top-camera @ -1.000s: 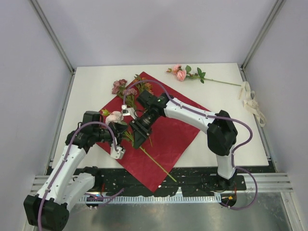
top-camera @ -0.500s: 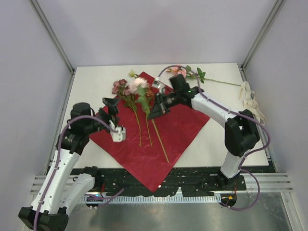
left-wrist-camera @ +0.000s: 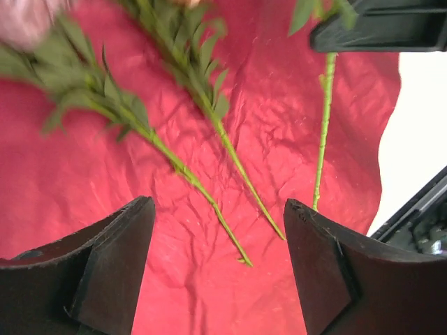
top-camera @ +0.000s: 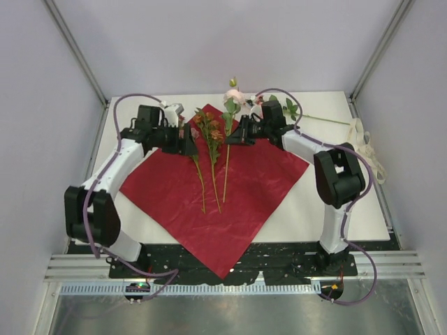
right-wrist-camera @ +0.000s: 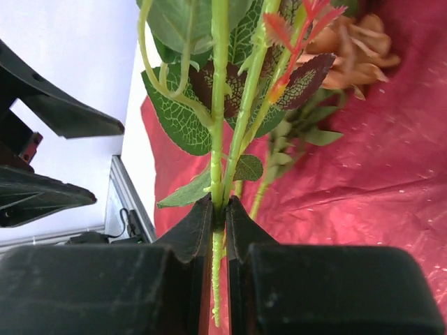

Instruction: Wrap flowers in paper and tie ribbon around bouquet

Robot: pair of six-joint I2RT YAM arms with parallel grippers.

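Note:
The maroon paper [top-camera: 237,188] lies flat as a diamond on the table. Two of the flowers [top-camera: 211,129] rest on it with stems pointing toward me. My right gripper [top-camera: 230,138] is shut on a third green stem [right-wrist-camera: 219,174], whose pale pink bloom [top-camera: 235,97] stands beyond the paper's far corner. My left gripper [top-camera: 190,143] hovers open over the paper's back left, with only paper [left-wrist-camera: 209,279] and stem ends [left-wrist-camera: 230,234] showing between its fingers [left-wrist-camera: 112,265]. The cream ribbon [top-camera: 367,148] lies at the table's right edge. No wrapped bouquet shows.
One more pink flower [top-camera: 285,108] lies on the white table [top-camera: 328,188] at the back right, its long stem pointing at the ribbon. The two grippers face each other closely across the flowers. Metal rails [top-camera: 391,269] run along the near edge.
The left gripper opened and let go of the pale pink flower; the right gripper shut on its stem and carried it to the back. Both arms swung toward the paper's far corner.

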